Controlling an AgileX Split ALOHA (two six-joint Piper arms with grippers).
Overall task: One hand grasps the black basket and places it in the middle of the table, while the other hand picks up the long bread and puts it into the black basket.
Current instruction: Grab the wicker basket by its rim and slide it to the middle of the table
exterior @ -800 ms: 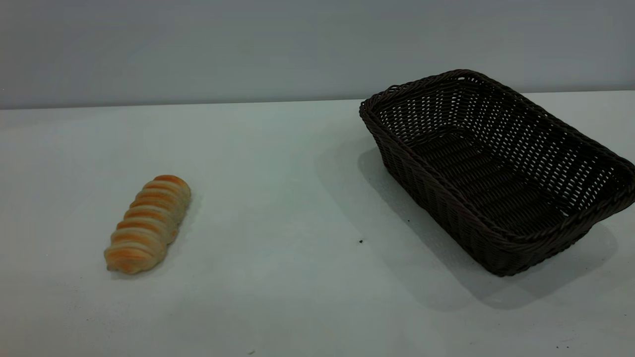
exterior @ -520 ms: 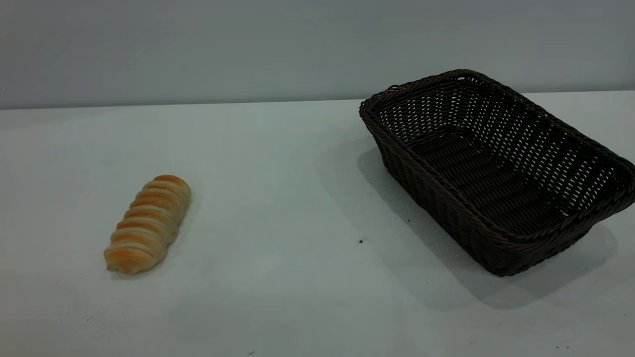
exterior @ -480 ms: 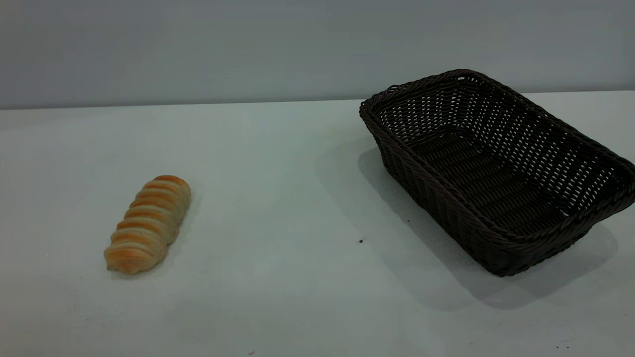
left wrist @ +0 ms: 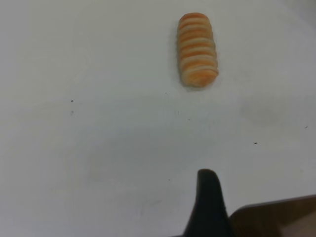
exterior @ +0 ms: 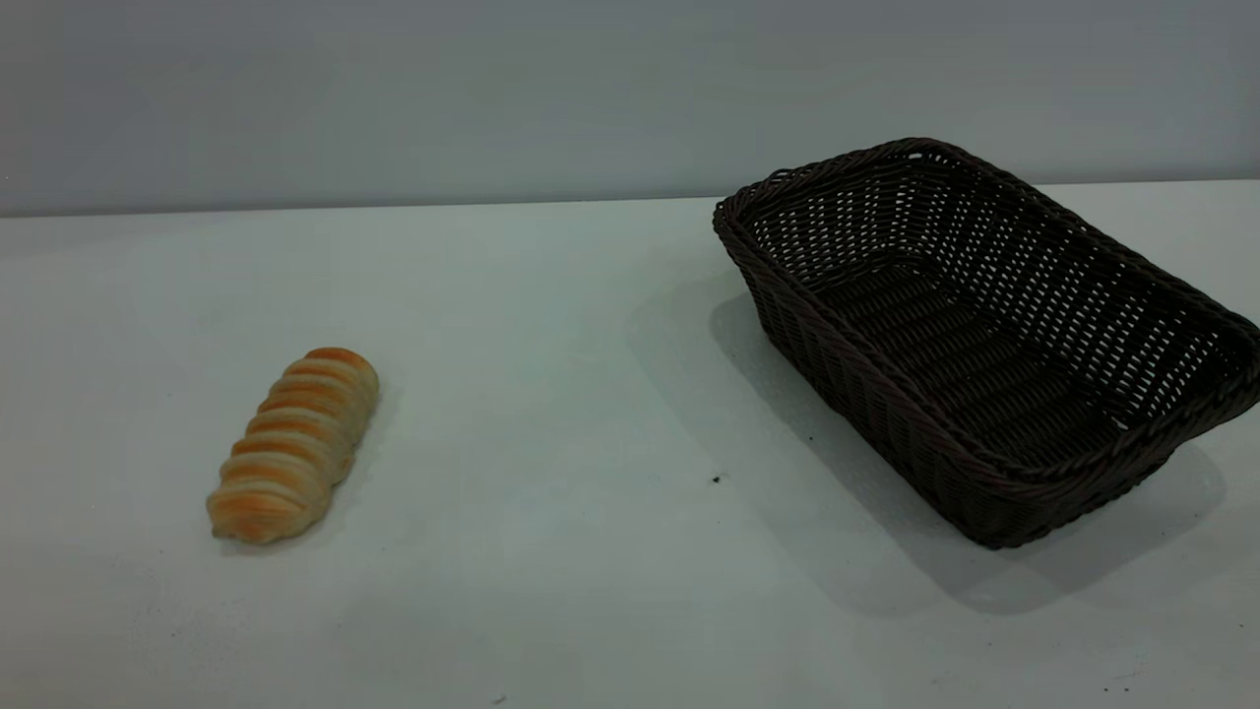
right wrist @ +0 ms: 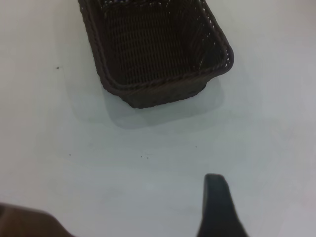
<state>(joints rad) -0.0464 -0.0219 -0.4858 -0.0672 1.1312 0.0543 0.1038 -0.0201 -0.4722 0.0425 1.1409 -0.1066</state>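
Observation:
The long bread (exterior: 293,445), golden-orange with pale ridges, lies on the white table (exterior: 591,394) at the left. The black basket (exterior: 837,364) stands empty at the right, turned at an angle. Neither gripper shows in the exterior view. In the left wrist view the bread (left wrist: 197,48) lies well ahead of my left gripper (left wrist: 208,197), of which only one dark tip shows, above bare table. In the right wrist view the basket (right wrist: 163,94) stands ahead of my right gripper (right wrist: 217,200), also one dark tip, apart from it.
A grey wall (exterior: 492,98) runs behind the table's far edge. Bare tabletop lies between the bread and the basket, with a few small dark specks (exterior: 716,480). A blurred brown shape (left wrist: 276,217) fills a corner of the left wrist view.

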